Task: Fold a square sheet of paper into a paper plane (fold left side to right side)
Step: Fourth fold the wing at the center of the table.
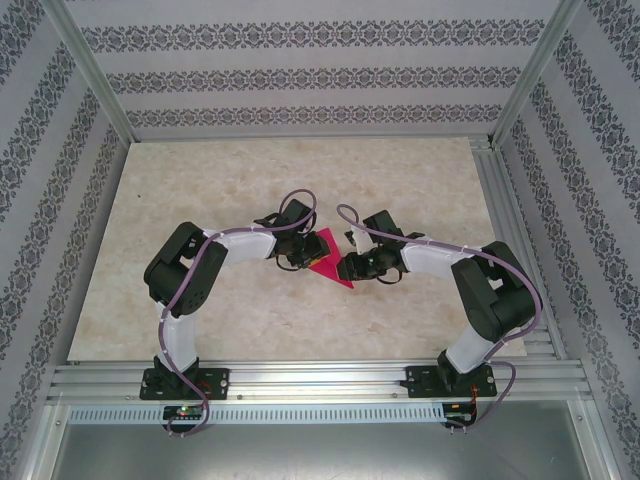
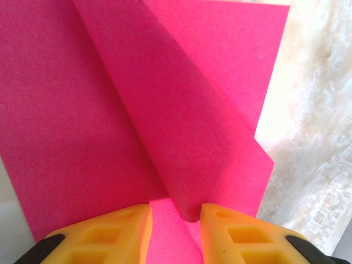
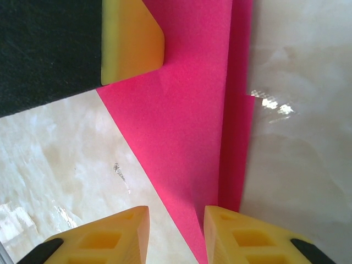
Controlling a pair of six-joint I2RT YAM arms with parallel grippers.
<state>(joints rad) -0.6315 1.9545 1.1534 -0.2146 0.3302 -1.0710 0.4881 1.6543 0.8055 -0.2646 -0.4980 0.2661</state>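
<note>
1. Left tool (image 2: 176, 228) stands narrowly parted astride the curled fold of the sheet of paper (image 2: 82, 121); whether it pinches, I cannot tell.
2. Right tool (image 3: 176, 234), narrowly parted, clamps nothing; the sheet's tip runs between its fingers (image 3: 242, 236).
3. Magenta sheet lies on the counter (image 1: 200, 180) at frame centre, top view.
4. Left wrist view reveals a raised flap; right wrist view, flat tapering layers.
</note>
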